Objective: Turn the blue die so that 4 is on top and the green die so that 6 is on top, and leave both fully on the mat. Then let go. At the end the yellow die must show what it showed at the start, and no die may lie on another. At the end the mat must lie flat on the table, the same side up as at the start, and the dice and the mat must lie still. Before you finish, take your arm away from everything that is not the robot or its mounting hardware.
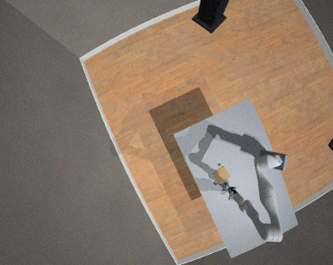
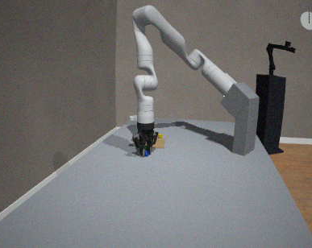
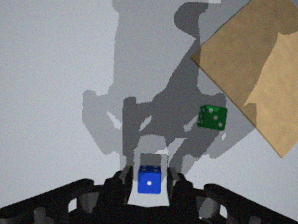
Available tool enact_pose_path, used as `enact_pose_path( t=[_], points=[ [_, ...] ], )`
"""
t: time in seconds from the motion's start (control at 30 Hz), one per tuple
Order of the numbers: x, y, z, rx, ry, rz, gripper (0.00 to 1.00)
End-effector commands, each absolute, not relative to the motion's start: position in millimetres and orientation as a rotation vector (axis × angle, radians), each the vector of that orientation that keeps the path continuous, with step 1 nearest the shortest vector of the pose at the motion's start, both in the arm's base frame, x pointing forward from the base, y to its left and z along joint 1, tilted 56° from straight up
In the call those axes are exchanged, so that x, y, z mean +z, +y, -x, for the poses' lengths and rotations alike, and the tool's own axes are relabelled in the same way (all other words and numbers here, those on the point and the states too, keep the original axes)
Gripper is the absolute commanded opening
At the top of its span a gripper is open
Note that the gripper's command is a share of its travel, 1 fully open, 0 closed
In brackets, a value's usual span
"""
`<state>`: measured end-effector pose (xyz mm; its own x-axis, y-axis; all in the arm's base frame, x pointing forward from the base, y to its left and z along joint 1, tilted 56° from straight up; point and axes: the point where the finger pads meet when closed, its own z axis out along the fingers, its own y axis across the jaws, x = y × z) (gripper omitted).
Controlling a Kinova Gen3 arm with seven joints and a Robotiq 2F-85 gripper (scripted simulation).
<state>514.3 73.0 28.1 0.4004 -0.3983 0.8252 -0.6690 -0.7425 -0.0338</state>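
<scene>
The blue die (image 3: 149, 183) (image 2: 147, 153) lies on the table off the mat, the face with one pip toward the wrist camera. My gripper (image 3: 149, 176) (image 2: 145, 155) is part open, its fingers on either side of the blue die, with a narrow gap at each side. The green die (image 3: 212, 118) lies on the table just outside the edge of the tan mat (image 3: 272, 110) (image 1: 221, 174) (image 2: 160, 144); its largest visible face shows three pips in a diagonal. The yellow die (image 1: 220, 165) (image 2: 160, 136) is by the mat's far edge; its pips are too small to read.
The grey table (image 1: 243, 198) (image 2: 151, 201) carries the mat and the arm's base (image 2: 245, 121). The arm's shadow falls across the green die and part of the mat. A black stand (image 2: 270, 113) stands on the floor beyond the table.
</scene>
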Motion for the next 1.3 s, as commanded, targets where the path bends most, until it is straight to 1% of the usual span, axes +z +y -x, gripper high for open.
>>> enact_pose_path(
  t=[0.0, 0.33, 0.37, 1.27],
  points=[
    [28.2, 73.9, -514.3, 1.266, -0.929, -2.360, 0.35],
    [28.2, 73.9, -514.3, 1.266, -0.929, -2.360, 0.35],
    [28.2, 73.9, -514.3, 1.266, -0.929, -2.360, 0.15],
    [28.2, 73.9, -514.3, 1.266, -0.929, -2.360, 0.15]
  ],
)
